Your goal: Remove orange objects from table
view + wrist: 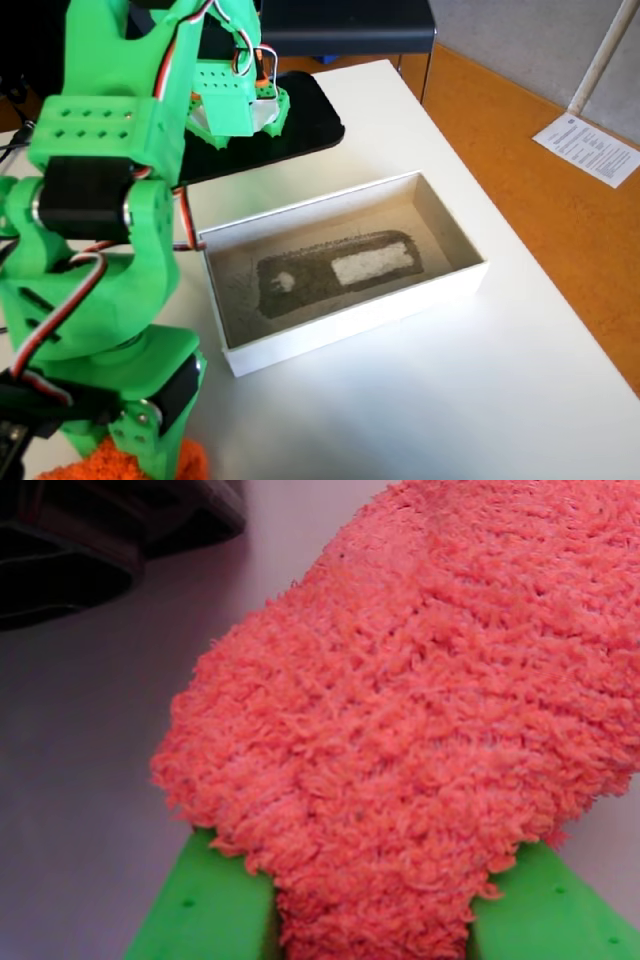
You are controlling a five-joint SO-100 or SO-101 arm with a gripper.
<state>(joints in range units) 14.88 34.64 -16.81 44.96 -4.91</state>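
At the bottom of the wrist view, claw: the bright green plastic two-finger gripper (375, 915) enters from the lower edge, one finger (205, 905) at lower left and the other at lower right, and both press against the sides of the orange bundle between them, so the claw is clamped on it.

Held thing: the bright orange, fuzzy, lumpy fabric bundle (420, 720) fills the centre and right of the wrist view, running from between the fingers up to the upper right corner.

Bundle in the fixed view: only a patch of the orange fuzz (115, 465) shows at the bottom left edge, under the lowest green part of the arm; the fingers themselves are hidden there.

Surface behind the bundle: the flat cream-white tabletop (90, 770) takes the left side of the wrist view; whether the bundle touches it or hangs above it cannot be told.

Arm: the green printed robot arm with black motors and red and white wires (100, 220) occupies the left third of the fixed view, top to bottom.

Box: a white rectangular shallow box with a grey-brown inside (345, 265) lies on the tabletop at the centre of the fixed view, just right of the arm.

Dark slab: a flat black rounded panel (290, 125) lies at upper centre, beyond the box.

Floor: an orange floor (540, 170) runs along the right edge, with a printed paper sheet (593, 148) lying on it at upper right.
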